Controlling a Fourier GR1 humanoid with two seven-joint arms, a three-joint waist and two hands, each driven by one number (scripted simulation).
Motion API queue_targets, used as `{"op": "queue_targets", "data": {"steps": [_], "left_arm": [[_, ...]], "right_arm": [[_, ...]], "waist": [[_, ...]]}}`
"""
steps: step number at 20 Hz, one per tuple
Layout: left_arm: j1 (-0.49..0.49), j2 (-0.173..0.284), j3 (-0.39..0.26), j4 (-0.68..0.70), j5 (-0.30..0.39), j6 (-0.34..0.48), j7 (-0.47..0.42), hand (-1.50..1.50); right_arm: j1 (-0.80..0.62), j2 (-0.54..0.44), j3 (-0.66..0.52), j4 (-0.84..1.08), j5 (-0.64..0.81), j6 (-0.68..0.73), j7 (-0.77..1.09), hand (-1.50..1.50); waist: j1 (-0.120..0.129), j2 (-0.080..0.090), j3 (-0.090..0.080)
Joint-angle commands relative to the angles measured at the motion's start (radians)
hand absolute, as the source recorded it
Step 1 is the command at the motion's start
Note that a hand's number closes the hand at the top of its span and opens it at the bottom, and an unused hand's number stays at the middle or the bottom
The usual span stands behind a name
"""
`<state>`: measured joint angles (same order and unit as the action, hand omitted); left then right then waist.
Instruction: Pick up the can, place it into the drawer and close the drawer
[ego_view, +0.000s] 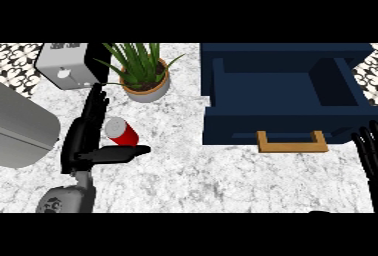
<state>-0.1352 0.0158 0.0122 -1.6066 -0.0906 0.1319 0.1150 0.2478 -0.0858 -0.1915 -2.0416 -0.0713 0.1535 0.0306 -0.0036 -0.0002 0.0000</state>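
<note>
- The can (121, 131) is red with a pale top, and it stands tilted on the counter (221, 175) at the left side, a little nearer to me than the potted plant (144, 75).
- My left hand (87, 142) is right at the can: my fingers run straight up along its left side, and my thumb (122, 152) reaches across just below it. The hand is wide, with nothing curled round the can, so I judge that I do not hold it yet.
- I cannot tell whether my fingers touch the can or are only just beside it.
- My right hand (365, 145) rests at the right edge with its fingers up and relaxed, holding nothing.
- The drawer (284, 95) is dark blue and pulled open at the far right, well apart from the can. I see nothing in it. Its wooden handle (292, 142) faces me.
- As I judge it, nothing of the task is done: gripping, lifting, carrying across to the drawer, setting down and pushing the drawer shut are all left.
- The counter is pale, grey-veined marble.
- A white toaster (63, 65) stands at the far left, beside the plant.
- A grey rounded thing (22, 127) lies at the left edge; I cannot tell what it is.
- Patterned black-and-white tiles (18, 62) show at the far left corner, and again at the far right.
</note>
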Motion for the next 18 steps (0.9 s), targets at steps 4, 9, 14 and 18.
{"op": "queue_targets", "data": {"steps": [4,9,14,18], "left_arm": [[0.097,-0.015,-0.045,0.024,-0.028,0.039,-0.084,-1.50],[0.083,0.033,0.057,0.170,0.036,-0.038,-0.226,-1.50],[-0.028,0.059,0.103,0.270,0.041,-0.016,-0.203,-1.50],[0.059,0.057,0.085,0.262,0.038,-0.039,-0.281,-1.50]], "right_arm": [[0.057,-0.011,-0.054,-0.034,-0.044,0.058,-0.027,-1.50],[0.012,-0.001,-0.058,0.066,-0.014,0.060,-0.080,-1.50],[0.049,0.036,-0.029,-0.005,0.011,0.051,-0.047,-1.50],[-0.009,0.054,0.001,0.004,0.045,0.023,-0.006,-1.50]], "waist": [[0.000,-0.001,0.000],[0.001,0.000,0.000],[-0.002,0.000,0.000],[0.002,0.000,0.000]]}}
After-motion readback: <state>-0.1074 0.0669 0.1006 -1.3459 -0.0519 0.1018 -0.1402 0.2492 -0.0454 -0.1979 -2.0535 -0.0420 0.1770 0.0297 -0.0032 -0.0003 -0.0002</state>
